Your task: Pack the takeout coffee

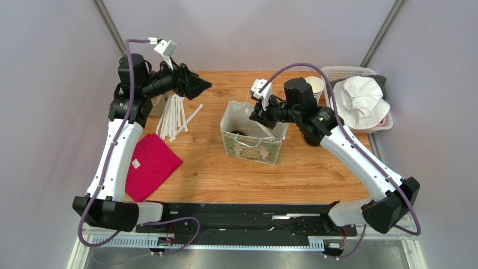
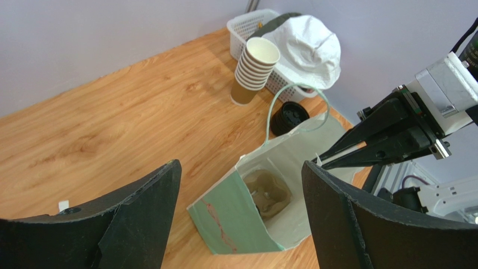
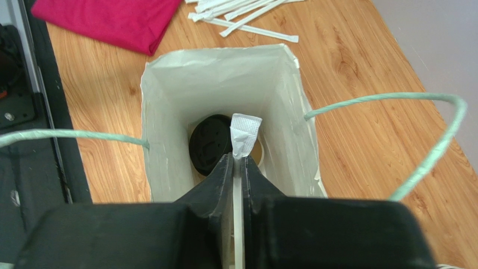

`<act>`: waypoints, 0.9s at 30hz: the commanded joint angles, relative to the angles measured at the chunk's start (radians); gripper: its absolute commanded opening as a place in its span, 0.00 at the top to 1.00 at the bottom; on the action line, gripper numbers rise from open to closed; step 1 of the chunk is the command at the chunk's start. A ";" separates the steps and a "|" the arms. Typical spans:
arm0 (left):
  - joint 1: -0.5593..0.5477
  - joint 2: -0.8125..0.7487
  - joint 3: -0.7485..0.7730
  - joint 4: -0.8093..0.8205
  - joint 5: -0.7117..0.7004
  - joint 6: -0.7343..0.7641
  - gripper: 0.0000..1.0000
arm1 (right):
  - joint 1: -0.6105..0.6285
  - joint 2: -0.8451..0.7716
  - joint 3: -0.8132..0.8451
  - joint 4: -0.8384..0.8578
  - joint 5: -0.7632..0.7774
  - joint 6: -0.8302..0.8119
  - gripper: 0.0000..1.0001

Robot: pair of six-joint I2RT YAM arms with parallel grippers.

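Far left, a red cloth point(image 1: 148, 165) is lying flat on the bench point(image 1: 314, 174) toward the front, with the left arm passing over its edge. Just behind it, a loose pile of wrapped straws point(image 1: 175, 115) is lying fanned out on the wood.

The left fingers point(image 1: 196, 85) are hovering above the back-left of the bench. They are spread wide apart, gripping nothing, and pointing toward the middle.

Mid-bench, a paper bag point(image 1: 251, 147) is standing upright with its mouth open and its pale green cord handles splaying outward. The takeout coffee point(image 3: 209, 143) is sitting at the bottom of the bag. In the right wrist view only its black lid is showing.

The right fingers point(image 1: 257, 116) are hanging over the bag's mouth, pinched closed on a single wrapped straw point(image 3: 245, 134). The straw's paper end is sticking out past the fingertips and pointing up. Cannot tell whether the straw is touching the coffee.

Further right, a stack of paper cups point(image 2: 252, 70) is standing upright and lidless toward the back of the bench. A pile of black lids point(image 2: 289, 117) is lying just beside the stack, between it and the bag.

Far right, a white basket point(image 1: 345, 72) is sitting at the back corner, with a white hat point(image 1: 362, 101) lying on top of it.
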 commanded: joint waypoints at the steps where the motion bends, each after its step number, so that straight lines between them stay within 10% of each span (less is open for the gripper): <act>1: -0.001 0.020 0.023 -0.081 -0.025 0.059 0.09 | 0.009 -0.028 -0.033 0.059 -0.021 -0.071 0.84; 17: 0.002 0.296 0.486 -0.650 -0.221 0.251 0.01 | -0.003 0.044 0.400 -0.104 0.113 0.087 0.12; 27: 0.008 0.437 0.735 -0.903 -0.352 0.412 0.01 | -0.268 0.087 0.517 -0.240 0.173 0.271 0.03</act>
